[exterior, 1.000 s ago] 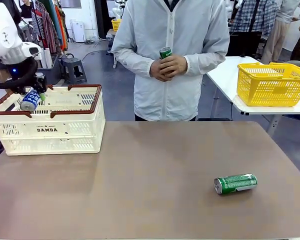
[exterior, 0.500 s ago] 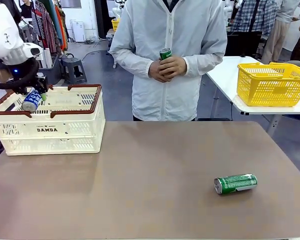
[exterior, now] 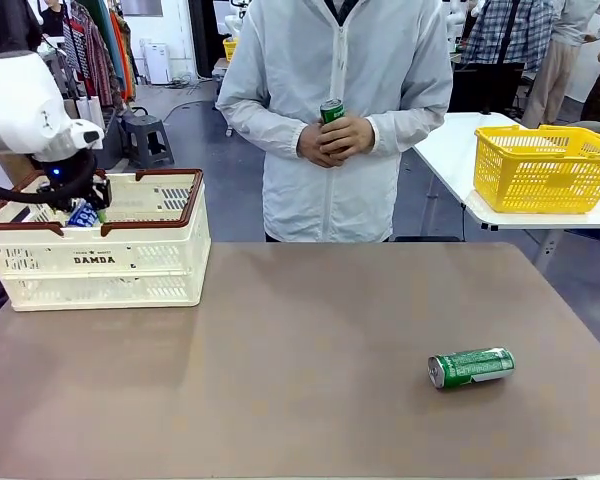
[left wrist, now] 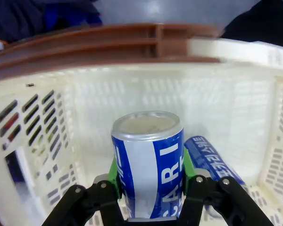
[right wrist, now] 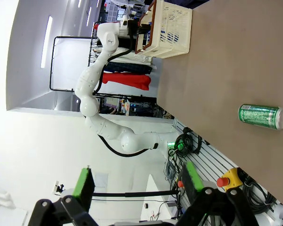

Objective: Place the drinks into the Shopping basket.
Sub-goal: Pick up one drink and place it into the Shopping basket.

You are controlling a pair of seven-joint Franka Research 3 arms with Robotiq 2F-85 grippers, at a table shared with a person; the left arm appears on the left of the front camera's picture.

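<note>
- Cream-white plastic Shopping basket [exterior: 110, 262] stands on the table [exterior: 280, 330]; every place below is given from it.
- Inside the basket, the left gripper [exterior: 85, 213] pinches the held blue can [left wrist: 148, 162] across its body, low down, probably so the release is gentle.
- Just beside it, a 2nd blue can [left wrist: 212, 157] lies on the basket floor.
- Right of the basket, a person's hands [exterior: 330, 135] hold an upright green can [exterior: 331, 108], perhaps waiting to offer it.
- Far right of the basket, a lying green can [exterior: 470, 367] rests on its side, unpacked.
- Well away from the basket, the right gripper [right wrist: 137, 181] is spread wide and empty.
</note>
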